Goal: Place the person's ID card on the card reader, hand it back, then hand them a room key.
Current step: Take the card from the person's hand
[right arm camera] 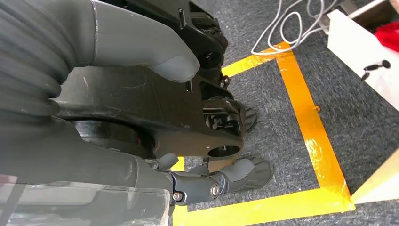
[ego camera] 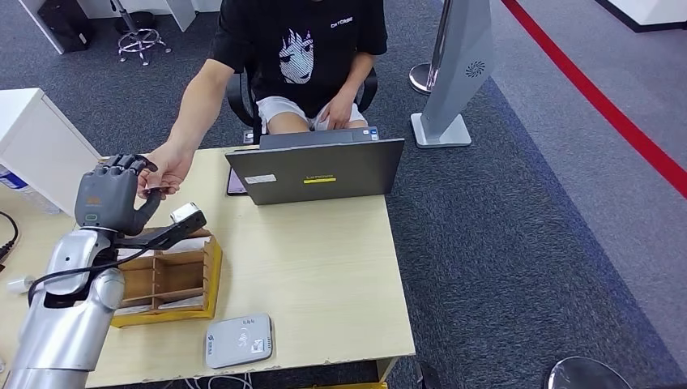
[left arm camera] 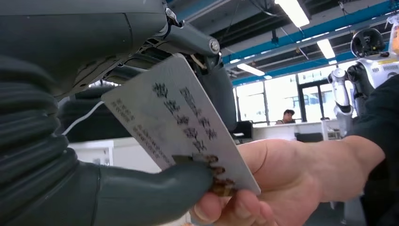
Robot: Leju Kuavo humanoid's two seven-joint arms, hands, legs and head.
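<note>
Up at the desk's far edge, the robot's left hand (ego camera: 108, 197) pinches the ID card (left arm camera: 181, 136) between thumb and fingers while the person's hand (ego camera: 164, 169) grips the same card. Nearer than the left hand sits a wooden organizer (ego camera: 166, 278), then the card reader (ego camera: 237, 339); an open laptop (ego camera: 320, 172) stands beside. Hanging over the floor, the right hand (right arm camera: 155, 117) has its fingers apart, holding nothing.

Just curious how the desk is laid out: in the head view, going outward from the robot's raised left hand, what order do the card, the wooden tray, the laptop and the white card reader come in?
1. ID card: pinched in the left hand, the person's hand on it too.
2. Wooden tray: just below the hand.
3. Laptop and card reader: too close to call; laptop across the table, reader at the near edge.
</note>
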